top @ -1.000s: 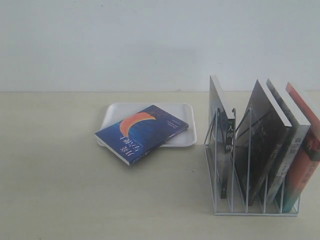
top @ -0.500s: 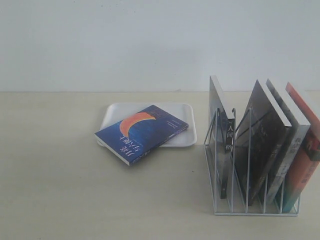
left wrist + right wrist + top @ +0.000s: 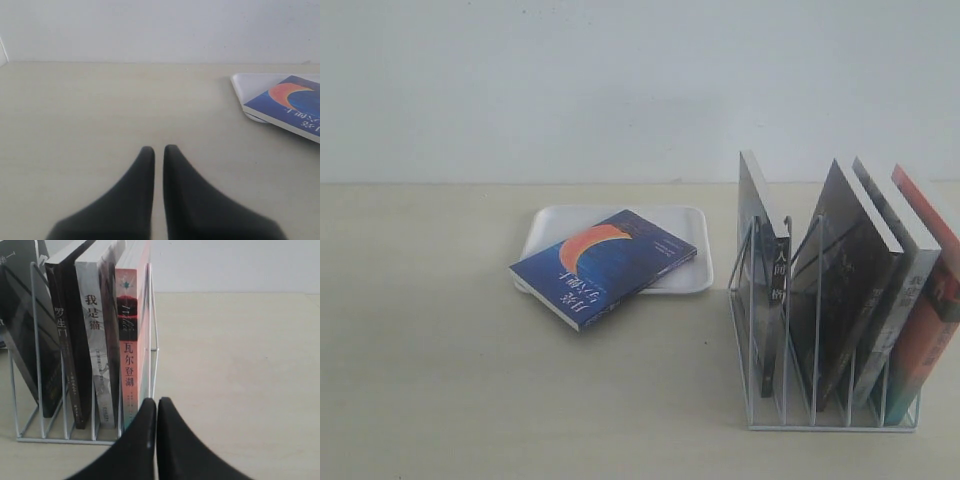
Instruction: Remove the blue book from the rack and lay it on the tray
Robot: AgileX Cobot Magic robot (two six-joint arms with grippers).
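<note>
The blue book [image 3: 604, 265] lies flat, cover up, across the white tray [image 3: 692, 276], with one corner overhanging the tray's near left edge onto the table. In the left wrist view the blue book [image 3: 292, 104] and the tray [image 3: 245, 84] show at the side, far from my left gripper [image 3: 158, 148], which is shut with nothing in it over bare table. The white wire rack [image 3: 760, 330] stands at the right holding several other books. My right gripper [image 3: 156, 401] is shut and empty, close to the rack [image 3: 152, 320] at the red-orange book's end. Neither gripper appears in the exterior view.
The rack holds a grey-black book [image 3: 775, 275], a dark book, a pale grey-white book and a red-orange book [image 3: 930, 300]. Its spines [image 3: 127, 335] face the right wrist camera. A pale wall [image 3: 620, 80] bounds the table at the back.
</note>
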